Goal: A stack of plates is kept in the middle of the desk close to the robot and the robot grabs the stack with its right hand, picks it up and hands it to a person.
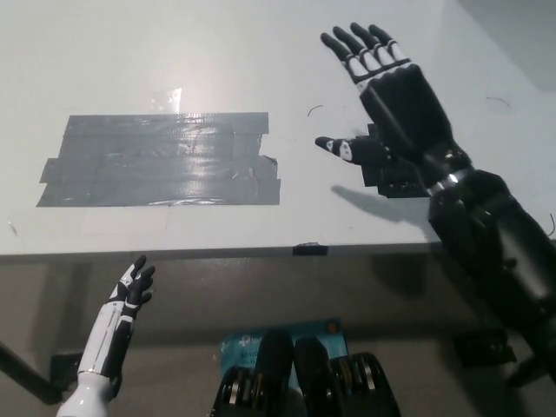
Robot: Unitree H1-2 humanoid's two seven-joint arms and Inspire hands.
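One head camera looks steeply down on the counter (217,52), its near edge crossing the lower half.

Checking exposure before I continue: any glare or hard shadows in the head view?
Head view: glare patch on the grey tape and the desk above it; the open right hand casts a soft shadow beside the black patch; left hand dim below the desk edge.

Black patch (393,178) partly hidden under right hand (395,100), left forearm cut off below
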